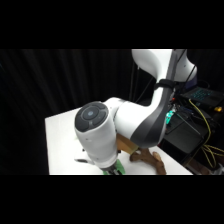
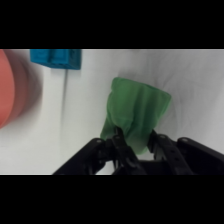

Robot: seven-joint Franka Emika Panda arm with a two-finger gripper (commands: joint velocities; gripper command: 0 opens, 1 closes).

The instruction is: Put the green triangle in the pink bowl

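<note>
White table [image 1: 60,145], black curtain behind — arm reaching low across it from the base at upper right. Gripper [image 2: 136,145]: black linkage, both fingers [image 2: 120,142] clenched on the near edge of the green triangle [image 2: 135,112]. Triangle seen in the wrist view as a pale green wedge against bare white tabletop; whether it touches the table cannot be told. Blue cube [image 2: 55,57] — well apart, by the view's upper edge. Pink bowl [image 2: 12,87]: at the left edge beside the cube, partly cropped, nothing visible inside it.
</note>
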